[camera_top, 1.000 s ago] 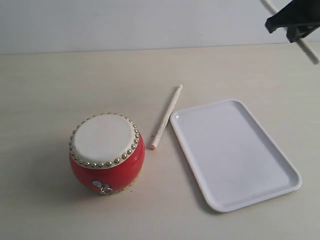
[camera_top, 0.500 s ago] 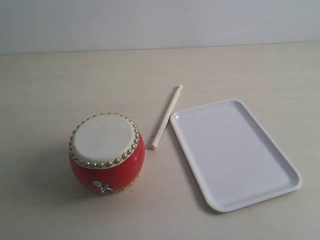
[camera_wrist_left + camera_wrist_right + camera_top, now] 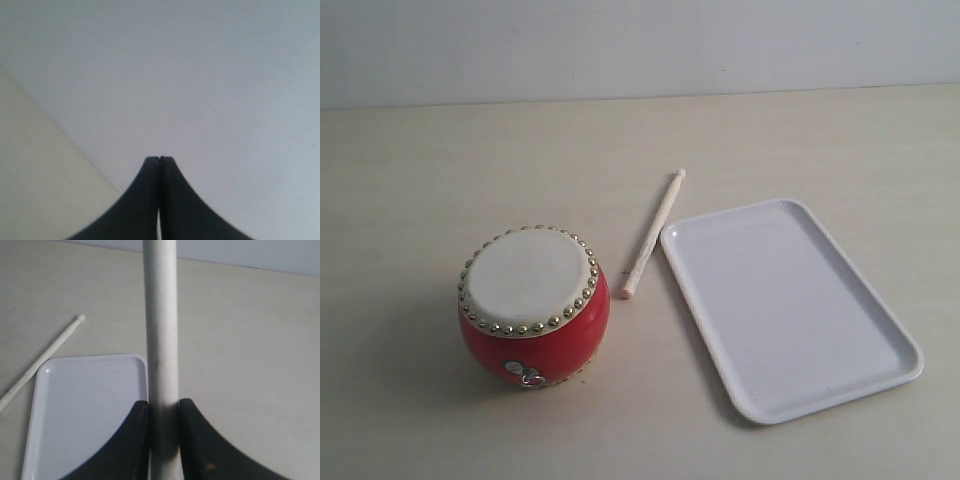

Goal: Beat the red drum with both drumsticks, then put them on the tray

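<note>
Looking at the exterior view, I see one thin pale drumstick (image 3: 653,233) lying diagonally on the table (image 3: 420,150) between the red drum (image 3: 533,305) and the tray (image 3: 788,305), with its rounded tip on the far side. In the left wrist view, the left end effector (image 3: 159,160) is pressed together and empty. In the right wrist view, the right end effector (image 3: 163,407) is clamped on the second drumstick (image 3: 161,330), which points straight out of it.

The table (image 3: 420,150) is seen obliquely from above in the exterior view, with the wall (image 3: 620,40) behind its far edge. The left wrist view is aimed closely past the left end effector (image 3: 159,160) at that wall. The right wrist view is pointed down past the right end effector (image 3: 163,402) and held drumstick (image 3: 161,315). The tray (image 3: 85,405) and lying drumstick (image 3: 45,357) are shared with the exterior view.
</note>
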You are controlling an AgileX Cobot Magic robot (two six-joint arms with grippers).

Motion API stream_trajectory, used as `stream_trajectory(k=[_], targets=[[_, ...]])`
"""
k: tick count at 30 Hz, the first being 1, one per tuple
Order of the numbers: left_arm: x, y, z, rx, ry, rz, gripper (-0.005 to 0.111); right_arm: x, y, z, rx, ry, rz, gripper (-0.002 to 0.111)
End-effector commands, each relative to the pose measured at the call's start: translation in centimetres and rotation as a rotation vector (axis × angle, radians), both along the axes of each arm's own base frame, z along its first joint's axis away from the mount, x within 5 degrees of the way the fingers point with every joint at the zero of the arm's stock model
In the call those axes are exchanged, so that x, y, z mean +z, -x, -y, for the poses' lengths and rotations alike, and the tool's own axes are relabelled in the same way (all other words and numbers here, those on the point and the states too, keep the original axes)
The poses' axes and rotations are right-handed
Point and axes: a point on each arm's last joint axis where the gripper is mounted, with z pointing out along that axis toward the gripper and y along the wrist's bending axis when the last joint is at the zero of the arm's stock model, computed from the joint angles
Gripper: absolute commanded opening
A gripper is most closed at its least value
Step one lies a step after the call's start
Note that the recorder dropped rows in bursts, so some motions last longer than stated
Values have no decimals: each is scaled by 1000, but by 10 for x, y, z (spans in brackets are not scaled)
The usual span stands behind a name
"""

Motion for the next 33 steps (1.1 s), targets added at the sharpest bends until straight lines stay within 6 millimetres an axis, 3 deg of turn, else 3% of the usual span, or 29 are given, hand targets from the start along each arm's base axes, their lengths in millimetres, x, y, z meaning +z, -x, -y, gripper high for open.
stream_trajectory(k=[1, 4, 7, 9, 14, 17, 19, 25, 28, 30, 33], targets=[[11, 3, -5, 30, 117, 145, 0, 0, 3, 1, 8, 12, -4, 0], [18, 7, -9, 49, 210, 244, 0, -1, 3, 1, 8, 11, -12, 0], [48, 3, -2, 13, 39, 167, 0, -1, 3, 1, 8, 11, -12, 0], [74, -12, 2, -10, -97, 22, 0, 0, 3, 1, 8, 10, -7, 0], [129, -82, 8, -94, -380, -310, 0, 0, 3, -1, 15, -7, -5, 0], [158, -131, 28, -249, -662, -462, 0, 0, 3, -1, 29, -1, -5, 0], [167, -164, 47, -406, -846, -599, 0, 0, 4, -4, 48, -26, -8, 0], [158, -245, 102, -775, -1072, -993, 0, 1, 3, -7, 72, -52, 7, 0], [149, -279, 134, -840, -1122, -1010, 1, 2, 3, -7, 71, -52, 13, 0], [133, -292, 156, -891, -1127, -1024, 3, 2, 3, -7, 71, -55, 15, 0], [112, -295, 191, -988, -1146, -1026, 9, -4, 3, -8, 70, -59, -1, 0]])
